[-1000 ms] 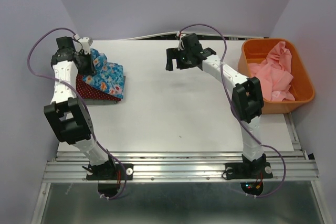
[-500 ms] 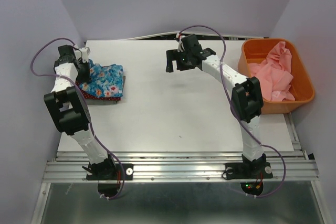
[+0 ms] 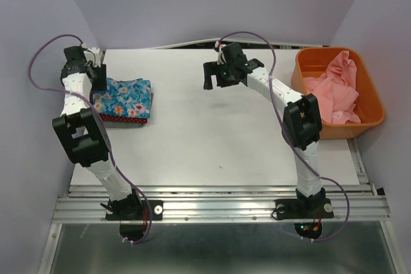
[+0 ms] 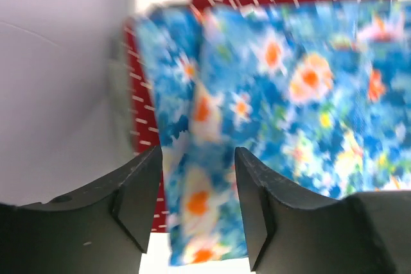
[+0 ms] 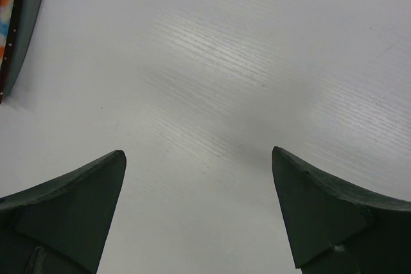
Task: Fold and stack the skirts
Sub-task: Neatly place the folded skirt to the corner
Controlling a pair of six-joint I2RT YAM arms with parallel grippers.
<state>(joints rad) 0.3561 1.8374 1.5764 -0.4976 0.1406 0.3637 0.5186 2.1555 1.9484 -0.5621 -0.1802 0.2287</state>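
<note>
Cloth, pink and crumpled, fills the orange bin (image 3: 379, 97) at the table's (image 3: 225, 139) right edge. Across the table on the left lie the stacked skirts: the blue flowered skirt (image 3: 128, 94) on top, the dark red dotted skirt (image 3: 122, 119) under it, and a grey skirt (image 5: 21, 30) edge below. The left gripper (image 4: 196, 152) hangs over the stack, jaws parted, gripping nothing. The right gripper (image 5: 198, 153) gapes wide over bare table.

You've got the white table (image 3: 225, 133) carrying just two loads: the grey skirt (image 5: 20, 24) flat on the surface at the bottom of the folded pile (image 3: 125, 101) near the far left corner, and an orange bin (image 3: 353, 130) at the right edge.
</note>
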